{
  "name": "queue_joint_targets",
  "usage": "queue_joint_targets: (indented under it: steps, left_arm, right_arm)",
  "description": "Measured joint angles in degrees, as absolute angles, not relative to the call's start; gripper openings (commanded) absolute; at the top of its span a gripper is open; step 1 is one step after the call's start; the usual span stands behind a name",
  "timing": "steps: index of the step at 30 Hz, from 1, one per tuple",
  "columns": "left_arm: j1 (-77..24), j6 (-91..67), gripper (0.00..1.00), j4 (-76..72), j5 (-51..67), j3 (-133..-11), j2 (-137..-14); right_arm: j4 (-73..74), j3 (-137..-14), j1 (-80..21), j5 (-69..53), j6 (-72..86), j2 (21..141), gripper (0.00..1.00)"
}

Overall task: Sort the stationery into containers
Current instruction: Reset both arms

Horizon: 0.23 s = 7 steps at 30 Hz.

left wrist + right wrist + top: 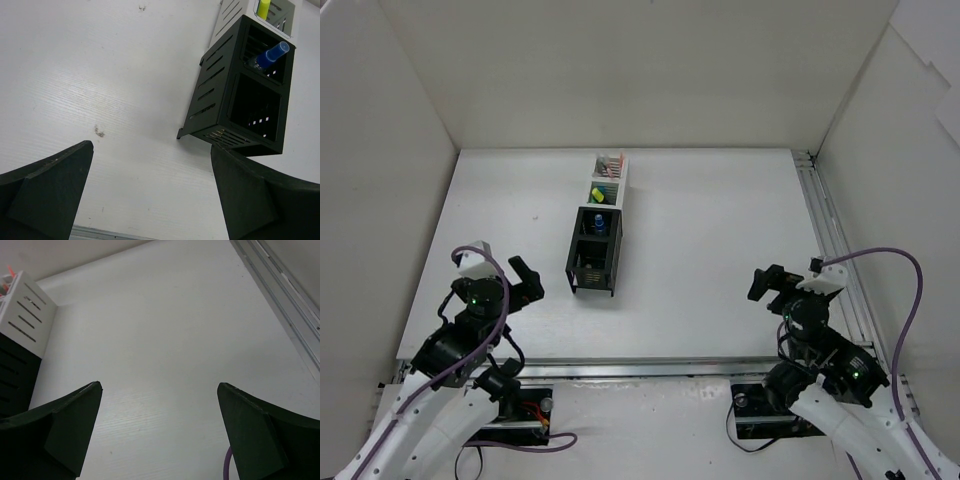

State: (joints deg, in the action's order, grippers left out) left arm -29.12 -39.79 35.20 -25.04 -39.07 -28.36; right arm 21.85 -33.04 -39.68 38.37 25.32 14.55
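Observation:
The containers (pixel 597 228) stand as a narrow row at the table's middle back, two black compartments nearest me and two white ones behind. A blue-capped highlighter (pixel 270 54) leans in the second black compartment. Yellow and green highlighters (pixel 599 193) sit in the first white one, and red pens (pixel 611 160) in the farthest. In the nearest black compartment (pixel 255 112) I see nothing. My left gripper (pixel 152 147) hangs open over bare table, short and left of the row. My right gripper (pixel 160 386) is open too, far right of the row, with nothing between its fingers.
White walls enclose the table on three sides. An aluminium rail (pixel 830 240) runs along the right edge and another (pixel 650 368) along the front. A purple cable (pixel 227 465) hangs by the right gripper's finger.

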Motion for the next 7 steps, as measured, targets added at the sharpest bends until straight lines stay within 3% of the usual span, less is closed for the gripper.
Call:
queue_joint_targets:
  steps: [7]
  left_arm:
    - [-29.1, -39.8, 0.99, 35.2, -24.9, -39.1, -28.3]
  right_arm:
    - [23.6, -36.2, -39.7, 41.7, 28.7, 28.3, 0.98]
